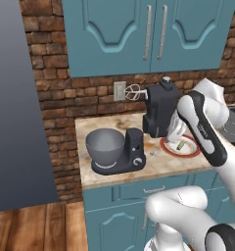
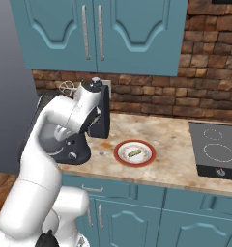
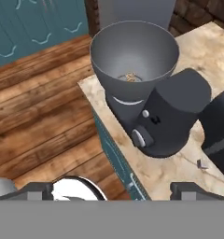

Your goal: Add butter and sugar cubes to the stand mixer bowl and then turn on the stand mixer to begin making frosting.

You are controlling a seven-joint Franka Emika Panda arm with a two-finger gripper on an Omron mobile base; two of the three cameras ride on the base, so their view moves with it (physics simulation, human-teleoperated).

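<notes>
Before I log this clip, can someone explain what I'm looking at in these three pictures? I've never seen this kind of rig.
It is a rendered kitchen with a white robot arm on a base that can drive. Two pictures come from cameras on that base, behind the arm to its left and right. The third comes from a camera on the hand, looking along the gripper; its two dark fingertips rise at the bottom, wide apart, with nothing between them.

On the counter stands a dark mixer with its head tilted up and its whisk in the air. The grey bowl sits on its base; something small and light brown lies in the bottom. Beside the mixer is a red-rimmed plate with a small pale stick on it, and a tiny pale cube lies on the counter. A stovetop is at the far right.
</notes>
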